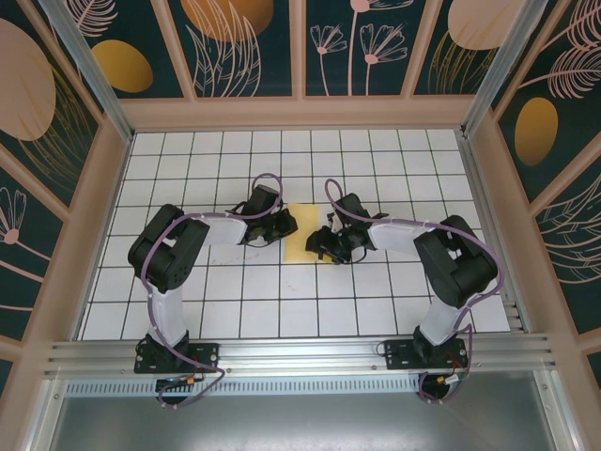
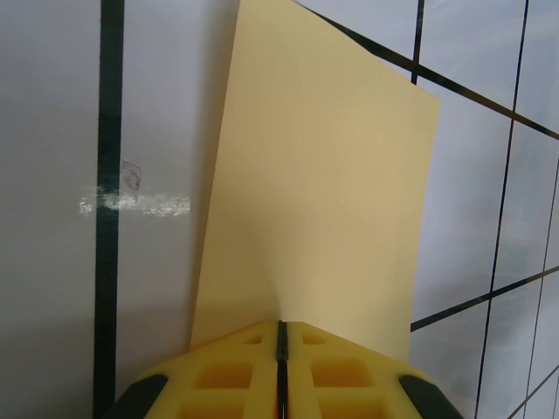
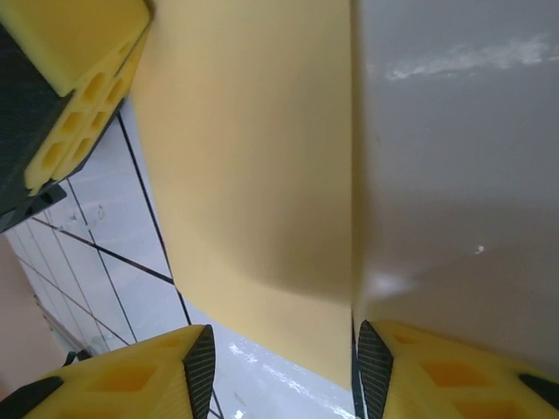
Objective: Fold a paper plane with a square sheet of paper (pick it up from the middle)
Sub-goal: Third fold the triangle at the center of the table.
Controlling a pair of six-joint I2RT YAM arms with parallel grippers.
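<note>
From above, the pale-yellow sheet of thin paper [image 1: 302, 235] lies near the middle of the white gridded tabletop [image 1: 188, 291] and between the two tools. The left tool [image 1: 282, 226] is at its left edge and the right tool [image 1: 328, 247] at its lower right. The left arm [image 1: 165, 252] and the right arm [image 1: 457, 258] are each folded at the elbow, with forearms reaching low and inward toward the sheet. In the left wrist view the left tool [image 2: 281, 327] has its yellow fingers pressed together. The sheet [image 2: 323, 192] runs out from their seam with a faint ridge rising from it — pinched at that edge, as far as this close view lets me judge. In the right wrist view the right tool [image 3: 279, 353] stands partly spread, one edge of the sheet [image 3: 253, 175] passing between its fingers with no grip on it. The paper should be near weightless, limp and quick to buckle — a flat pinch at mid-edge would control it best, and a hard tug could tear it.
</note>
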